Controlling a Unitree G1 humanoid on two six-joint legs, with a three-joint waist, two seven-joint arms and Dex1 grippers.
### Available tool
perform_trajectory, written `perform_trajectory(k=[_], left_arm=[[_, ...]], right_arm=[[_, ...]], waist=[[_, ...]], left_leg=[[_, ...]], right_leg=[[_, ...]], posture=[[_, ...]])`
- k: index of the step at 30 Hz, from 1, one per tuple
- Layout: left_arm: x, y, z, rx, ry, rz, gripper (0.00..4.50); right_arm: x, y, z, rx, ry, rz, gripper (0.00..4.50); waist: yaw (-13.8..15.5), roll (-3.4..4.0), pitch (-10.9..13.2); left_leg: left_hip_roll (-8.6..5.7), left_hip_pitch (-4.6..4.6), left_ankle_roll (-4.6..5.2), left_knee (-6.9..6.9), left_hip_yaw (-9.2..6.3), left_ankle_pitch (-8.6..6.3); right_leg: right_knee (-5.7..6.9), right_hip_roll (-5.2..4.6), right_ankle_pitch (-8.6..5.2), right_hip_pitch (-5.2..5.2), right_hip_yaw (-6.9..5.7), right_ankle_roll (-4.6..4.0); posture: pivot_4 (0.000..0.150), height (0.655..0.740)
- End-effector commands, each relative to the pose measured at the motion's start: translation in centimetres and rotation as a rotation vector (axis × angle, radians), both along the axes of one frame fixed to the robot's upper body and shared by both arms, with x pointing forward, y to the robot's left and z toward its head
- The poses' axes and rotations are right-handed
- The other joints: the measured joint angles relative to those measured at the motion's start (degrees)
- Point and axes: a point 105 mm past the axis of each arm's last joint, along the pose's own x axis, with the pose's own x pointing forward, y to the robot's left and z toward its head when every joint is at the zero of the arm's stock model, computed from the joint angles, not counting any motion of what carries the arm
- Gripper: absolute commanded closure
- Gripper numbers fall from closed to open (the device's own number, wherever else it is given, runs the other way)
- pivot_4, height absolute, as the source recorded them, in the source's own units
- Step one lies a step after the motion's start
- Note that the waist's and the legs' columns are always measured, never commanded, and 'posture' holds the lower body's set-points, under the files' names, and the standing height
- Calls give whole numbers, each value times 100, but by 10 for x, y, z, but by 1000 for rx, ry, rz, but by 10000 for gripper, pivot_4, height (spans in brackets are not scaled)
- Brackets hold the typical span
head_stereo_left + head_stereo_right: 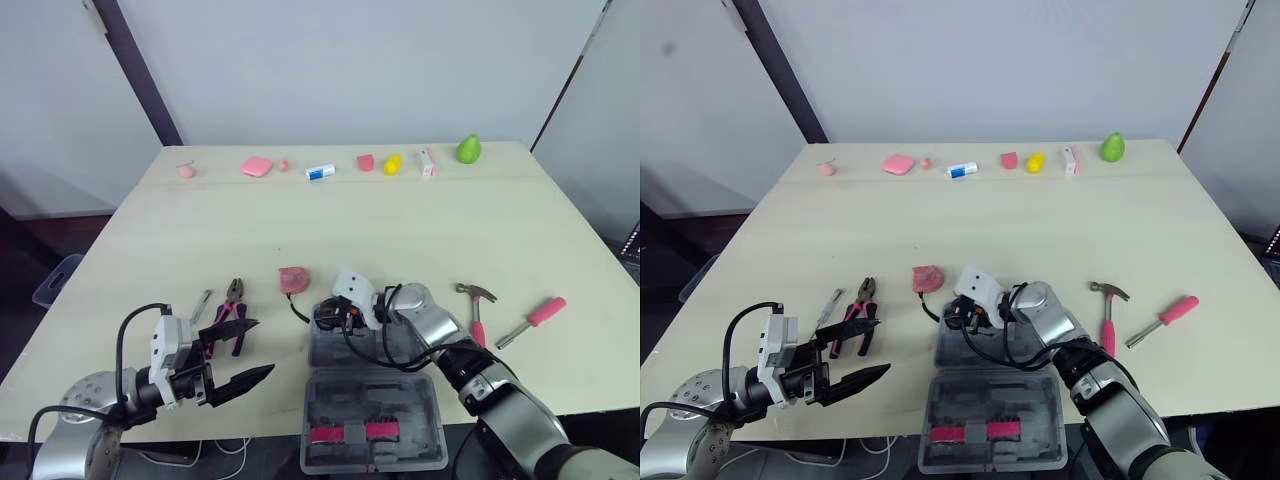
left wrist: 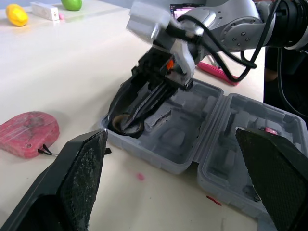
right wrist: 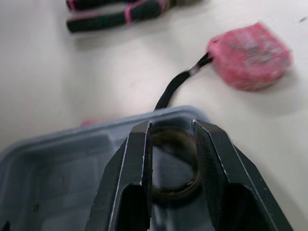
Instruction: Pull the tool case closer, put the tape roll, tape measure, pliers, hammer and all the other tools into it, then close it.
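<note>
Down at the left, the left fingers [image 1: 248, 379] hover wide apart over the near edge of the surface [image 1: 400, 230], holding nothing. Just beyond them lie a slim metal tool [image 1: 201, 305] and, beside it, the pliers [image 1: 233, 310] with black and pink handles. Further right, the pink tape measure [image 1: 293, 279] lies flat on the surface, its black strap trailing toward the tool case [image 1: 425, 415]. The grey case lies open at the near edge, both halves flat, with pink pieces [image 1: 350, 432] seated in the nearer half. The right fingers [image 3: 135, 168] reach down into the far left corner of the farther half, drawn in narrow against either side of the tape roll [image 3: 173, 191], which sits in that corner. Right of the case lies the hammer [image 1: 476, 306] with its pink handle. Furthest right is a pink-handled screwdriver [image 1: 533, 320], near the hammer but apart from it.
</note>
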Motion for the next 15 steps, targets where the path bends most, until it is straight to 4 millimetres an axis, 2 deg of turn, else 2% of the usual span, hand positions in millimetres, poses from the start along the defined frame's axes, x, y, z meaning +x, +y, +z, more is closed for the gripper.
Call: perform_trajectory(k=[1,3,5,7,9,11,12,14,15], left_arm=[[1,1,13,-21,-44,14,0],[6,7,16,-44,-38,58,0],[9,11,18,-53,-37,83,0],[11,18,22,-55,-44,116,0],[13,24,24,-60,-52,144,0],[13,26,25,-60,-57,158,0],[14,29,26,-52,-61,168,0],[15,31,26,-42,-64,178,0],[15,34,26,-41,-66,192,0]], right_arm=[[-3,0,45,171,-58,15,31265],[-5,-11,77,301,-87,-6,31265],[-7,-21,92,358,-99,-28,31265],[-5,-44,102,401,-135,-94,31265],[-4,-70,106,415,-172,-167,31265],[-5,-85,106,423,-199,-207,31265],[-3,-102,103,419,-202,-260,31265],[-3,-121,99,411,-201,-321,31265],[-4,-138,96,406,-211,-372,31265]], waist=[[1,0,0],[7,0,0],[8,0,0],[18,-2,-1],[40,-4,-2],[41,-5,-2],[36,-5,-2],[33,-5,-2],[27,-4,-2]], left_leg=[[0,0,0,0,0,0],[3,-2,0,-2,-2,0],[4,-4,0,-3,-5,0],[4,-3,0,-3,-6,0],[1,-3,0,-3,-6,0],[-1,-4,0,-4,-5,0],[-2,-5,1,-4,-3,0],[-5,-5,1,-8,-1,0],[-6,-5,1,-10,-1,0]], right_leg=[[-1,-1,0,0,0,0],[-2,-2,0,0,-1,0],[-3,-2,0,0,-3,0],[-2,-3,0,0,-4,1],[-4,-5,0,2,-5,1],[-12,-7,0,5,-6,2],[-15,-7,0,5,-4,3],[-17,-5,0,4,-3,3],[-17,-4,0,4,-3,3]], posture=[[1500,7400],[1500,7400],[1500,7400],[1500,7400],[1500,7400],[1500,7400],[1500,7400],[1500,7400],[1500,7400]])
